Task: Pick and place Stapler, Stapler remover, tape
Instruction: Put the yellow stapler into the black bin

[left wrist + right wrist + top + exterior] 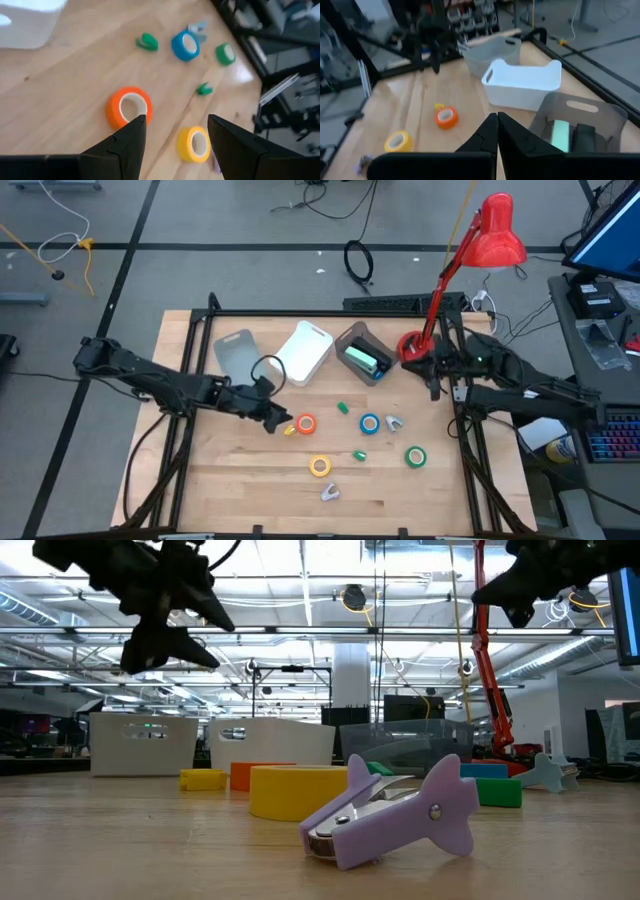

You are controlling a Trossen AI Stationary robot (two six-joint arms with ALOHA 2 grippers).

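Wood planks form the table (250,470), which is set in a wide hall with grey floor tiles and ceiling strip lights. No writing can be read. The left gripper (278,421) is held with fingers apart just beside the orange tape (306,423), above the table. From that orange tape, the yellow tape (319,466), blue tape (370,423) and green tape (415,456) lie further out. The right gripper (435,385) is closed, empty, beside the grey bin (352,340).
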